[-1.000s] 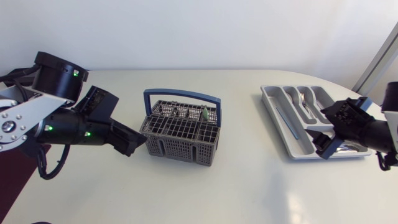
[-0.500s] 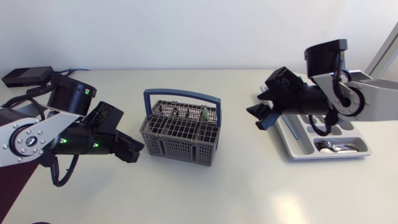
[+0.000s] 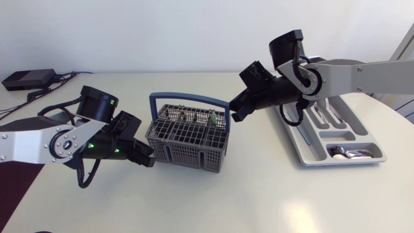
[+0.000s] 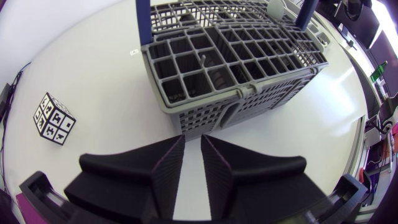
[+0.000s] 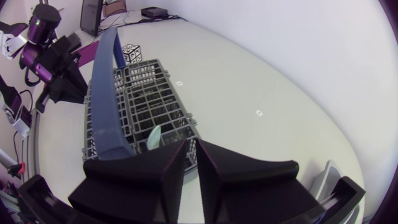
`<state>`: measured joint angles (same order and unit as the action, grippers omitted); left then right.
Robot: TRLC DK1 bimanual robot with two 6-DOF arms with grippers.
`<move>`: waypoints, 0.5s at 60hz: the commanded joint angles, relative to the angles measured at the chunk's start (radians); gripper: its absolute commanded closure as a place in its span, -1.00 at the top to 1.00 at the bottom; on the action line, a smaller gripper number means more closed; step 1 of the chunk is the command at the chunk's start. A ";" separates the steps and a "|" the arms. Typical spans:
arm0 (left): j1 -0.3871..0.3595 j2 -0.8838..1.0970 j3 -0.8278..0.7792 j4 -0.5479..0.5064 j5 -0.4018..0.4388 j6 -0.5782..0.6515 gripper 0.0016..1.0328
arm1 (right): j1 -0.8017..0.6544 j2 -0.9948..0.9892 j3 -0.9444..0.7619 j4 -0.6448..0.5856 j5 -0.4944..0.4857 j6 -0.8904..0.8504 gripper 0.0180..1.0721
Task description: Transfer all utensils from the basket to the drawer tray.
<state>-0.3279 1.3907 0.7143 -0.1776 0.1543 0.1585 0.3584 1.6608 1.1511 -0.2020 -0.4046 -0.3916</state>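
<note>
Your right gripper (image 5: 191, 146): fingers drawn almost together, only a thin slit between them, nothing held; it hung just beside the right end of the blue handle (image 3: 189, 97), and whether it touched could not be told. Your left gripper (image 4: 193, 140): likewise nearly closed on a narrow gap, empty, a little above the table (image 3: 213, 200), pointed at the basket's left end wall with a strip of bare tabletop between. Basket (image 3: 184, 152): grey grid, upright, mid-table between the two grippers. Contents: a pale green utensil (image 5: 154, 135) standing at the right end under your right gripper, and darker utensils (image 3: 183, 117) further along, too small to tell apart. Drawer tray (image 3: 372, 160): grey, well apart at the right, partly under your right arm; silver utensils (image 3: 346, 153) lay in its near end compartment. Marker cube (image 4: 55, 118): on the table, off to the side of the basket.
</note>
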 commanded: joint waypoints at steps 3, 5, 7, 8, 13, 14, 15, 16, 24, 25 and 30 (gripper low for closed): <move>0.010 0.062 0.040 0.029 -0.002 0.015 -0.62 | 0.027 0.001 0.010 -0.047 -0.060 0.030 -0.79; 0.010 0.074 0.050 0.036 -0.002 0.015 -0.62 | 0.034 -0.015 -0.005 -0.047 -0.076 0.028 -0.79; 0.010 0.085 0.057 0.050 -0.002 0.015 -0.62 | 0.039 -0.024 -0.017 -0.048 -0.083 0.026 -0.79; 0.012 0.090 0.062 0.055 -0.002 0.015 -0.62 | 0.044 -0.035 -0.028 -0.050 -0.089 0.026 -0.79; 0.018 0.120 0.083 0.079 -0.002 0.018 -0.62 | 0.059 -0.064 -0.060 -0.063 -0.105 0.016 -0.79; 0.018 0.128 0.089 0.082 -0.002 0.018 -0.62 | 0.062 -0.072 -0.065 -0.068 -0.106 0.014 -0.79; 0.021 0.134 0.096 0.086 -0.002 0.019 -0.62 | 0.065 -0.073 -0.068 -0.073 -0.108 0.013 -0.79; 0.023 0.143 0.103 0.089 -0.001 0.019 -0.62 | 0.070 -0.078 -0.074 -0.076 -0.109 0.011 -0.79; 0.024 0.195 0.149 0.115 0.005 0.018 -0.62 | 0.100 -0.127 -0.117 -0.100 -0.112 0.008 -0.79; 0.024 0.200 0.154 0.119 0.005 0.018 -0.62 | 0.106 -0.131 -0.123 -0.103 -0.112 0.008 -0.79; 0.023 0.232 0.183 0.132 0.008 0.018 -0.62 | 0.142 -0.157 -0.146 -0.117 -0.111 0.010 -0.79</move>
<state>-0.3084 1.5818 0.8471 -0.0685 0.1551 0.1589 0.4603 1.5345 1.0470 -0.2939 -0.5026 -0.3889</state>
